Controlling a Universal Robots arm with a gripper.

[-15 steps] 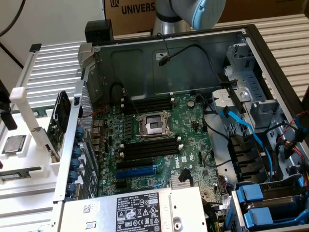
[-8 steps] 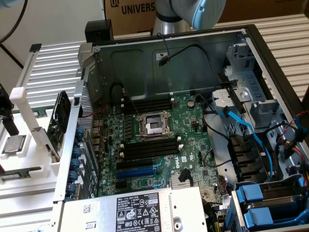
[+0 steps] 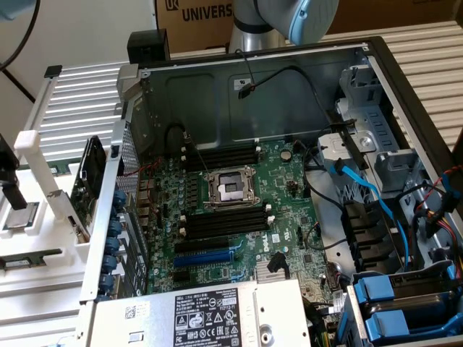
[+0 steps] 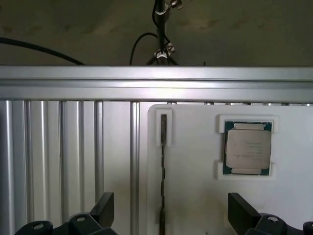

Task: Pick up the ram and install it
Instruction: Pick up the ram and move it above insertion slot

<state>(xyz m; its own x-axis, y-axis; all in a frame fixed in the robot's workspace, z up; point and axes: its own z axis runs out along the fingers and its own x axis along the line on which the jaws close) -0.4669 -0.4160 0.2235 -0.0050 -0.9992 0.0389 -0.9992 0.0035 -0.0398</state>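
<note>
In the wrist view the ram (image 4: 163, 161) is seen edge-on as a thin dark strip. It stands upright in a white holder (image 4: 195, 186), with its far end in a white bracket. My gripper (image 4: 171, 211) hangs above it, open, and the strip runs between the two black fingertips (image 4: 105, 204) without touching either. Nothing is held. In the exterior view the open computer case shows the green motherboard (image 3: 289, 217). Long black memory slots (image 3: 221, 155) lie above the processor socket (image 3: 230, 186), and further slots (image 3: 224, 220) lie below it.
A square silver processor chip (image 4: 247, 148) sits in its own pocket of the white holder beside the ram. Ribbed aluminium table slats (image 4: 58, 156) and an end rail (image 4: 156, 81) border the holder. Blue and black cables (image 3: 376, 202), drive bays and a power supply (image 3: 210, 314) crowd the case.
</note>
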